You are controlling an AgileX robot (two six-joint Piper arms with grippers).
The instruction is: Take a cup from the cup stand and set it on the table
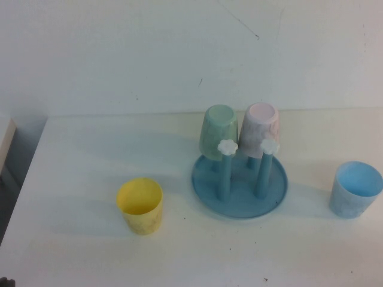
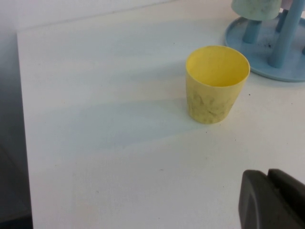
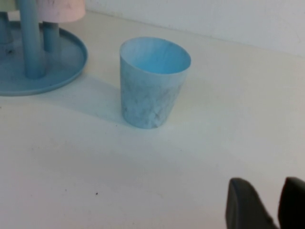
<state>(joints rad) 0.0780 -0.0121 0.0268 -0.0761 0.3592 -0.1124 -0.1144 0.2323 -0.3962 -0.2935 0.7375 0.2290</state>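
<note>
Standing upright on the table (image 1: 90, 167), well to the right of the cup stand (image 1: 239, 206), the light blue cup (image 1: 355, 189) was already off its peg with its mouth up, so the job looked as good as finished to me. What remained, as I judged it, was only a clean retreat: keep the right arm low and back, clear of the cup's rim, and avoid nudging so light a tumbler.

The right gripper (image 3: 267, 202) hung near the table on the robot's side of the blue cup, apart from it, its two dark fingertips parted with a gap between them and nothing held. The left gripper (image 2: 274, 198) was raised on the left side, short of the yellow cup (image 1: 140, 205); its dark fingers looked pressed together, holding nothing.

By my count there were four cups: one blue and one yellow, both upright on the table, and one mint green cup (image 1: 219, 131) and one pink cup (image 1: 261, 130), both upside down on the stand's rear pegs. Two front pegs stood bare, each showing its white flower knob (image 1: 227, 146). One stand, two grippers.
</note>
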